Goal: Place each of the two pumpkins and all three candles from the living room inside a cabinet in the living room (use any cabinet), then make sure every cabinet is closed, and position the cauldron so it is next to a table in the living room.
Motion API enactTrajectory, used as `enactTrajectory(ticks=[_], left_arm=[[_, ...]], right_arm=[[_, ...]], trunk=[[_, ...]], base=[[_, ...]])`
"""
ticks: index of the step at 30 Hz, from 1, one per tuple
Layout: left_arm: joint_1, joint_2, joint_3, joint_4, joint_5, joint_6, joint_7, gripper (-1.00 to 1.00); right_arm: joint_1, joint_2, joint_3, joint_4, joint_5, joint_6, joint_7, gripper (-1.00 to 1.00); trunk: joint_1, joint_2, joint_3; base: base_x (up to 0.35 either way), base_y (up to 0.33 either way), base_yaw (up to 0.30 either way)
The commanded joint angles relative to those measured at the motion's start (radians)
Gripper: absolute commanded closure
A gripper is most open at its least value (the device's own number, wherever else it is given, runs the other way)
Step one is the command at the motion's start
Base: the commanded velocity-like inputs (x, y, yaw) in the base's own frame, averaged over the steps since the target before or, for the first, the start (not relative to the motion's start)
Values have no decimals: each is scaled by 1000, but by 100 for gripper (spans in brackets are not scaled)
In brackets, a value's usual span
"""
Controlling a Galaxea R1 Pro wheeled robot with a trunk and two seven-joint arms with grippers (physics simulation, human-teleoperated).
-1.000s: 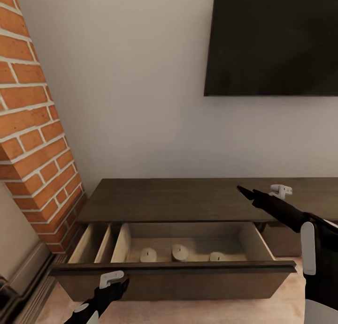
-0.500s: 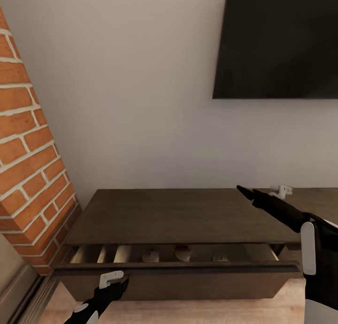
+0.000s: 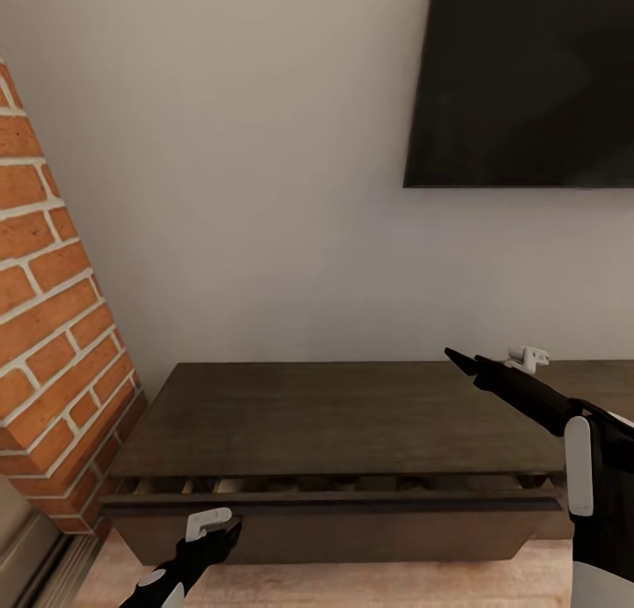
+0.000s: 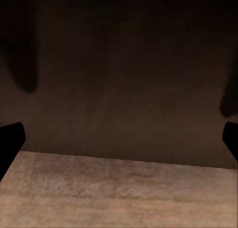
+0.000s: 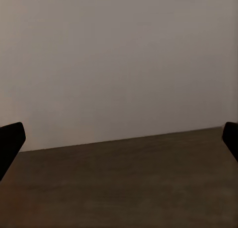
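Cabinet [image 3: 335, 414] — drawer [image 3: 335, 524] ajar, contents hidden. My left gripper [image 3: 211, 527] at its front, right gripper [image 3: 493, 366] above its top — both spread wide.

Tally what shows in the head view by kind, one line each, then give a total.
Cabinet, drawer front nearly shut: 1
Dark wall screen: 1
Brick column: 1
Grippers, left gripper and right gripper: 2
Total: 5
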Motion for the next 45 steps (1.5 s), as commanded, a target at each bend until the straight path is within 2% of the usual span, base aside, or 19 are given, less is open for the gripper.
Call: enactTrajectory(ticks=[1, 18, 45], left_arm=[[-1, 1, -5, 1, 10, -5, -1, -100], [-1, 3, -5, 1, 10, -8, -1, -100], [2, 3, -5, 1, 9, -10, -1, -100]], right_arm=[[-1, 0, -1, 0, -6, 7, 0, -100], [-1, 0, -1, 0, -6, 7, 0, -100], [-1, 0, -1, 0, -6, 7, 0, -100]], trunk=[[0, 0, -1], [0, 0, -1], [0, 0, -1]], base=[[148, 0, 0], [97, 0, 0], [17, -6, 0]])
